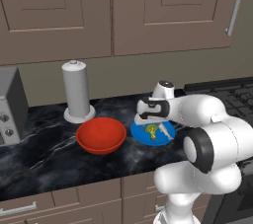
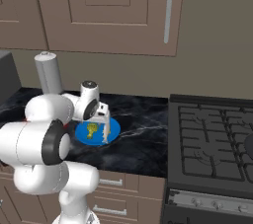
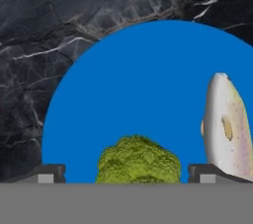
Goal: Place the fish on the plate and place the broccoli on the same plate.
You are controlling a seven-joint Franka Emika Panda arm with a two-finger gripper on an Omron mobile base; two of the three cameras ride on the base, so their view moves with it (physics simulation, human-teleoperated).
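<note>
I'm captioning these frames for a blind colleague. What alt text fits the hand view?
Close view down onto a blue plate on a black marble counter, with the broccoli between the open gripper fingertips. The fish lies on the plate near its right edge.

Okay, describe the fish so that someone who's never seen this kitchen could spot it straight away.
On the black marble counter, left of the stove, sits a blue plate beside a red bowl. The fish lies near the plate's edge: slim, silvery-white, unlike the bushy green broccoli next to it.
</note>
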